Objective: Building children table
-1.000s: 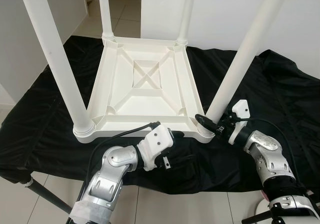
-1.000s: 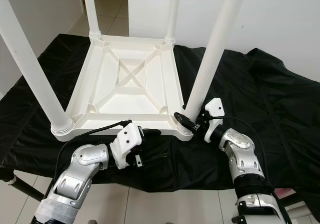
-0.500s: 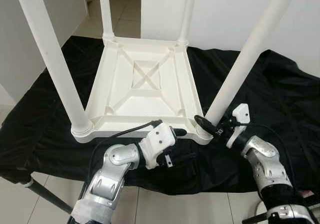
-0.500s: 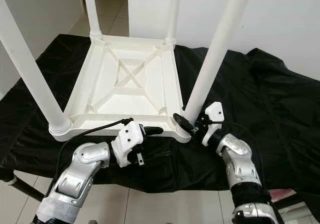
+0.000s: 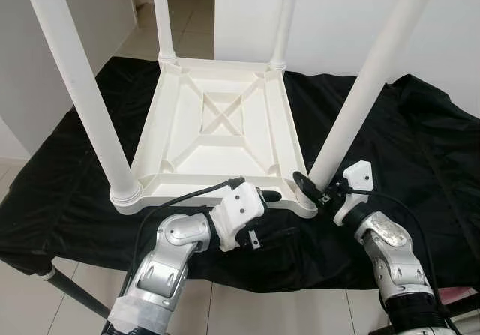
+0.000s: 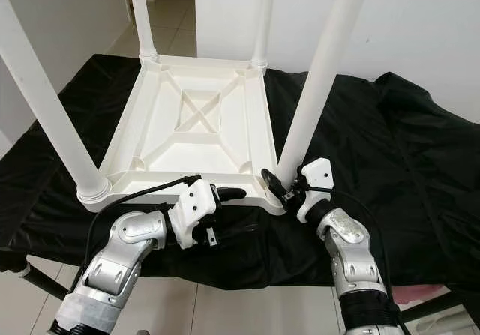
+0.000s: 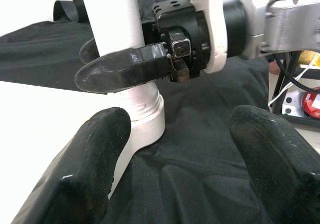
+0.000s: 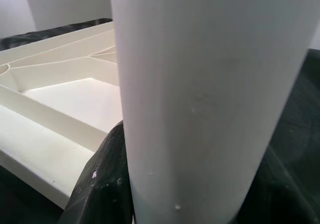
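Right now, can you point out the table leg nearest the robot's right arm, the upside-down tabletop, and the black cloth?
Table leg (image 5: 352, 114): left eye view, middle of the shaft.
Tabletop (image 5: 222, 149): left eye view, ribbed underside near the centre.
Black cloth (image 5: 420, 148): left eye view, bare stretch right of the table.

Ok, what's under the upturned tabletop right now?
A black cloth lies under the tabletop, spreading out on every side. What supports the cloth beneath the tabletop is covered and cannot be seen.
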Controlling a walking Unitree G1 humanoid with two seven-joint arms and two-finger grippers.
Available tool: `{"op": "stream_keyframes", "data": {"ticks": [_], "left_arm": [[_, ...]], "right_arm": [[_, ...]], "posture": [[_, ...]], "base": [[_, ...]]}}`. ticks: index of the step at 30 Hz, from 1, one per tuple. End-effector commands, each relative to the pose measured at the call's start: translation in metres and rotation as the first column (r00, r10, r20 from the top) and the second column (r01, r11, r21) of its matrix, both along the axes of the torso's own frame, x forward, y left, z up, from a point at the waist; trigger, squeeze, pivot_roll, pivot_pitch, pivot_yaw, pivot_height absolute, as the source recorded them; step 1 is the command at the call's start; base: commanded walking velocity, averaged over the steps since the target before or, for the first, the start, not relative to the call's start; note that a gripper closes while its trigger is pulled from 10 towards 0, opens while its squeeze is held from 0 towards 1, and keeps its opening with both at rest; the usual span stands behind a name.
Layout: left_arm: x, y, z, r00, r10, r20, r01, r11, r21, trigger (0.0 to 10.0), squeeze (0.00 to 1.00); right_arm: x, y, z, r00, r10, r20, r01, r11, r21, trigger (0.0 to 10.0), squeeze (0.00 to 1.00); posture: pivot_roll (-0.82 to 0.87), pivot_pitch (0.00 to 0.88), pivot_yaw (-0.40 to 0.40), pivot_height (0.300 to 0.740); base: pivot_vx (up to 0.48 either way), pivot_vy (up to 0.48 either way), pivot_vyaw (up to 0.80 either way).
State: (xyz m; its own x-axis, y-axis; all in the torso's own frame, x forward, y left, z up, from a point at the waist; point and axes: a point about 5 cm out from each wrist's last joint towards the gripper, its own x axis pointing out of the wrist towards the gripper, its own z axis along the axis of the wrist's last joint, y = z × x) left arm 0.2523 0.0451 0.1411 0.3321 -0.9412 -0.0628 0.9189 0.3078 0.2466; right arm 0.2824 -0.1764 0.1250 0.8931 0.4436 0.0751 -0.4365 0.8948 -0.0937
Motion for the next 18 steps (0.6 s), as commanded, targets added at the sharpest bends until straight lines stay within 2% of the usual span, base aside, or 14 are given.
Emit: {"op": "stream_keyframes", "data": {"ticks": [1, 6, 8, 9, 11, 14, 15, 16, 18], "left_arm": [[0.006, 0.0, 0.0, 0.994, 0.107, 0.013, -0.107, 0.994, -0.018, 10.0, 0.0], [0.006, 0.0, -0.001, 0.994, 0.109, 0.009, -0.109, 0.994, -0.019, 10.0, 0.0], [0.006, -0.002, -0.001, 0.994, 0.109, 0.006, -0.109, 0.994, -0.022, 10.0, 0.0], [0.006, -0.002, -0.001, 0.994, 0.109, 0.006, -0.109, 0.994, -0.022, 10.0, 0.0], [0.006, -0.002, -0.001, 0.994, 0.11, 0.005, -0.11, 0.994, -0.026, 10.0, 0.0], [0.006, -0.002, -0.001, 0.994, 0.112, 0.004, -0.111, 0.993, -0.027, 10.0, 0.0], [0.006, -0.003, -0.001, 0.993, 0.115, 0.003, -0.114, 0.993, -0.03, 10.0, 0.0], [0.006, -0.003, -0.001, 0.993, 0.115, 0.003, -0.114, 0.993, -0.03, 10.0, 0.0], [0.006, -0.003, -0.001, 0.993, 0.12, 0.002, -0.12, 0.992, -0.034, 10.0, 0.0]], "right_arm": [[-0.004, -0.002, -0.008, 0.997, -0.059, -0.049, 0.058, 0.998, -0.008, 10.0, 0.0], [-0.008, 0.01, -0.009, 0.986, -0.15, -0.068, 0.153, 0.987, 0.044, 10.0, 0.0], [-0.007, 0.013, -0.011, 0.963, -0.255, -0.087, 0.261, 0.962, 0.076, 10.0, 0.0], [-0.007, 0.013, -0.011, 0.963, -0.255, -0.087, 0.261, 0.962, 0.076, 10.0, 0.0], [-0.006, 0.013, -0.011, 0.932, -0.35, -0.1, 0.359, 0.929, 0.096, 10.0, 0.0], [-0.005, 0.013, -0.011, 0.917, -0.385, -0.11, 0.395, 0.913, 0.102, 10.0, 0.0], [-0.004, 0.016, -0.013, 0.89, -0.437, -0.128, 0.45, 0.888, 0.097, 10.0, 0.0], [-0.004, 0.016, -0.013, 0.89, -0.437, -0.128, 0.45, 0.888, 0.097, 10.0, 0.0], [-0.002, 0.021, -0.016, 0.834, -0.525, -0.17, 0.545, 0.83, 0.114, 10.0, 0.0]], "posture": [[-0.04, 0.0, -0.026, 0.74], [-0.04, 0.0, -0.024, 0.74], [-0.04, 0.0, -0.03, 0.74], [-0.04, 0.0, -0.03, 0.74], [-0.04, 0.0, -0.033, 0.74], [-0.04, 0.0, -0.035, 0.74], [-0.04, 0.0, -0.044, 0.74], [-0.04, 0.0, -0.044, 0.74], [-0.03, 0.0, -0.054, 0.74]], "base": [[0.0, 0.0, 0.0], [0.0, 0.0, 0.0], [0.0, 0.0, 0.0], [0.0, 0.0, 0.0], [0.0, 0.0, 0.0], [0.0, 0.0, 0.0], [0.0, 0.0, 0.0], [0.0, 0.0, 0.0], [0.0, 0.0, 0.0]]}}
